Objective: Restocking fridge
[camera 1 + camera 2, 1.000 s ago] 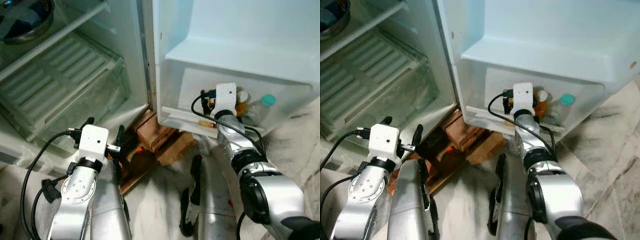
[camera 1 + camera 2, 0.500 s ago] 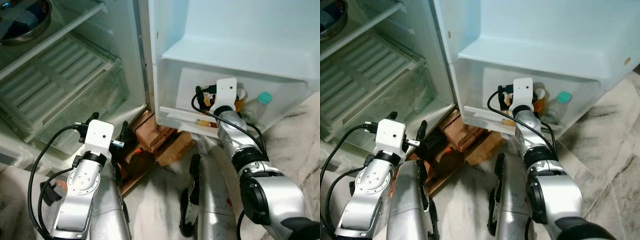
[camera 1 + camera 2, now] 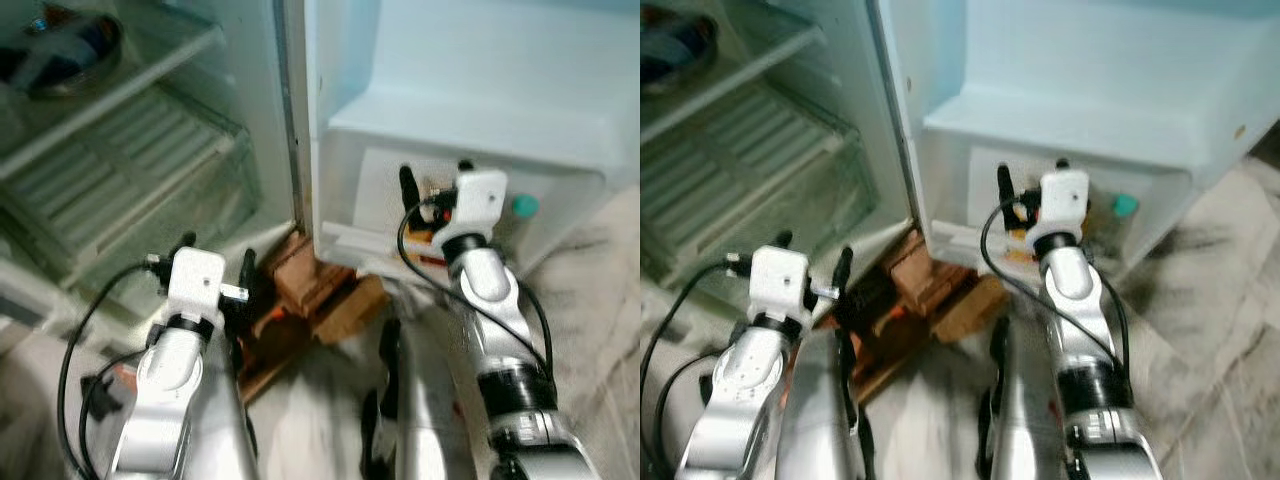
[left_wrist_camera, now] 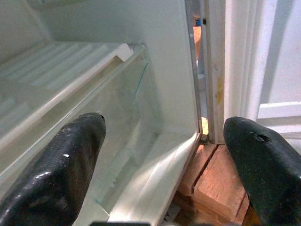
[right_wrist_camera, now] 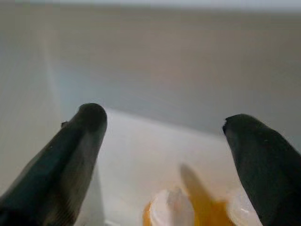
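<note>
Hovering at door bin, right gripper has fingers wide, empty, above orange bottle (cap just below fingertips). Teal-capped bottle sits beside it in bin. Left gripper wide too, idle near crisper drawer. Advice: retract straight up, avoid clipping caps. Labels unreadable, blurred.

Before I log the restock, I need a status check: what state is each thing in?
Fridge door: open.
Door bin: holding a teal-capped bottle, upright.
Crisper drawer: closed.
Metal bowl: on a fridge shelf.
Right pincer: open, above an orange bottle.
Left pincer: open, empty, facing the crisper.
</note>
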{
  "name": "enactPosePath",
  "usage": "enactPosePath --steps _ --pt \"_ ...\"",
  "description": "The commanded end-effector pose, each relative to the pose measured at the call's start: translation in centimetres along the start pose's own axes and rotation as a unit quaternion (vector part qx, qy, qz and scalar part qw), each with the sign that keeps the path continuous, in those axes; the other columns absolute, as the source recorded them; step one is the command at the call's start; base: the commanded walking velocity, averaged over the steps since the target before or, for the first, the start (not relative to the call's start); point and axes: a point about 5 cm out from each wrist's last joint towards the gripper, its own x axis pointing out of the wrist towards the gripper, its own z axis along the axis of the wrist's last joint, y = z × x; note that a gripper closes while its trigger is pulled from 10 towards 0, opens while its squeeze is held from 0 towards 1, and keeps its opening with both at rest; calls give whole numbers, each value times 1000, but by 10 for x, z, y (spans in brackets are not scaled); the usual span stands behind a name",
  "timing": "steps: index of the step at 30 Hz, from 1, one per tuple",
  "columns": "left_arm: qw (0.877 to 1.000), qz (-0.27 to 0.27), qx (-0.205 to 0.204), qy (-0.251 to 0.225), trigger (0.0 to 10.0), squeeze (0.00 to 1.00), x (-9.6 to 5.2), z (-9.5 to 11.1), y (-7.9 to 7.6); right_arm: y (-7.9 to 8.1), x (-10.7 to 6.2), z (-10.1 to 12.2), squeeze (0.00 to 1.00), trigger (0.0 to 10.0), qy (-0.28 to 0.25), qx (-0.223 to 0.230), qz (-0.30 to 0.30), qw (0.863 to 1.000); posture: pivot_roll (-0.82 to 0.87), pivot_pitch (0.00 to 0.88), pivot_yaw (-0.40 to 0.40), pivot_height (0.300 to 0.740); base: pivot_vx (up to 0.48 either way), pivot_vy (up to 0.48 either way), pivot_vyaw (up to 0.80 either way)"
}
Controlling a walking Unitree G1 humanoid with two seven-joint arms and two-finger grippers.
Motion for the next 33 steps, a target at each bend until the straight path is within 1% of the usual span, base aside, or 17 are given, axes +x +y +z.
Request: enactPosePath --steps 1,2,3,4,5,6,8,10,15,19,24,26,27,29,31,32,33 --pt "1000 13 -6 11 10000 0 -5 -4 4 5 -17 8 1000 10000 -16 -10 2 1000 99 87 9 502 0 0 0" --pt "1000 13 -6 11 10000 0 -5 -4 4 5 -17 8 1000 10000 -16 -10 2 1000 99 87 9 502 0 0 0" --pt "1000 13 -4 12 10000 0 -7 -5 5 6 -23 7 933 10000 -10 -7 -1 1000 96 85 10 502 0 0 0" --pt "1000 14 -3 15 10000 0 -8 -6 5 7 -30 4 741 10000 0 -2 -4 1000 93 82 11 502 0 0 0" --pt "1000 14 -3 15 10000 0 -8 -6 5 7 -30 4 741 10000 0 -2 -4 1000 93 82 11 502 0 0 0" --pt "1000 14 -1 20 10000 0 -12 -11 6 9 -46 -2 0 10000 24 8 -13 1000 90 79 12 502 0 0 0" --pt "1000 13 -1 27 10000 0 -14 -14 6 12 -58 -6 0 10000 40 14 -9 999 83 74 17 502 0 0 0" --pt "1000 8 -4 28 10000 0 -14 -15 2 16 -65 -10 0 10000 55 19 -3 998 77 70 17 502 0 0 0" --pt "1000 6 -5 23 10000 0 -11 -13 -1 15 -67 -9 0 10000 52 30 2 998 72 65 16 511 0 0 0" --pt "1000 12 -7 19 10000 0 -8 -12 1 10 -68 -9 0 10000 59 28 -9 998 70 61 13 526 0 0 0" --pt "1000 10 -6 17 10000 0 -8 -12 0 5 -81 -17 0 10000 90 34 -17 995 63 63 11 550 0 0 0" --pt "1000 10 -6 17 10000 0 -8 -12 0 5 -81 -17 0 10000 90 34 -17 995 63 63 11 550 0 0 0" --pt "1000 9 -6 18 10000 0 -9 -12 -1 5 -90 -22 0 10000 109 34 -17 993 58 64 9 559 0 0 0" --pt "1000 9 -6 18 10000 0 -9 -12 -1 5 -90 -22 0 10000 109 34 -17 993 58 64 9 559 0 0 0" --pt "1000 8 -7 18 10000 0 -9 -13 -2 5 -95 -25 0 10000 121 34 -17 992 58 64 9 564 0 0 0" --pt "1000 5 -7 18 10000 0 -8 -13 -4 5 -102 -28 0 10000 131 33 -15 991 54 61 9 569 0 0 0" --pt "1000 5 -7 18 10000 0 -8 -13 -4 5 -102 -28 0 10000 131 33 -15 991 54 61 9 569 0 0 0"
